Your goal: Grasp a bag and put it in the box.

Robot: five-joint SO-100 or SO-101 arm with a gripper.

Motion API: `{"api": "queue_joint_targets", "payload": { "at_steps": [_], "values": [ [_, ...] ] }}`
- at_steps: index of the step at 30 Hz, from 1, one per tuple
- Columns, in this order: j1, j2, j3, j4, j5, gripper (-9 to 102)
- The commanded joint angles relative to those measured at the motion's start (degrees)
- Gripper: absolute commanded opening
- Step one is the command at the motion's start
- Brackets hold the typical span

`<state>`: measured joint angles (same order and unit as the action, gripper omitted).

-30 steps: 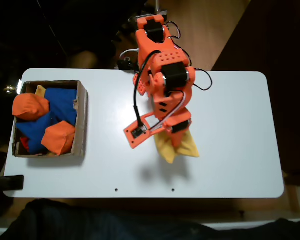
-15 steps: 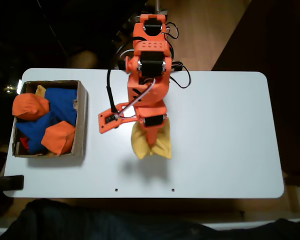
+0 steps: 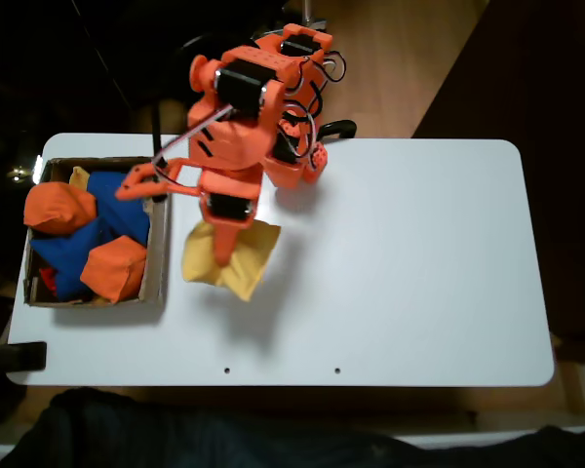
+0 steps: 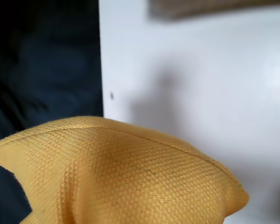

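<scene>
The yellow bag (image 3: 254, 255) hangs above the white table, pinched by my orange gripper (image 3: 223, 255), which is shut on it. It is a short way to the right of the brown cardboard box (image 3: 160, 234) that stands at the table's left end in the fixed view. In the wrist view the bag's woven fabric (image 4: 121, 182) bulges across the lower half, and a strip of the box (image 4: 200, 6) shows at the top edge. My fingertips are hidden by the fabric there.
The box holds orange beanbags (image 3: 58, 208) and blue beanbags (image 3: 117, 195), with a yellow corner (image 3: 78, 176) at its back. The table (image 3: 419, 273) stretches bare to the right. A black clamp (image 3: 19, 356) sits at the front left corner.
My arm has swung left across the table, carrying the yellow bag from right of centre to just beside the box. The gripper has stayed shut on it.
</scene>
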<state>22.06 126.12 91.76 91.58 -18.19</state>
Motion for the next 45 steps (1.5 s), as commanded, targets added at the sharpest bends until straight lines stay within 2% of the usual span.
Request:
{"api": "queue_joint_targets", "payload": {
  "at_steps": [1,22,45],
  "values": [
    [4.4,2.2,-5.7,-0.9,-0.3,10],
    [25.3,-3.9,-10.5,-7.6,3.4,10],
    [37.4,-17.8,-14.2,-18.1,6.8,10]
  ]
}}
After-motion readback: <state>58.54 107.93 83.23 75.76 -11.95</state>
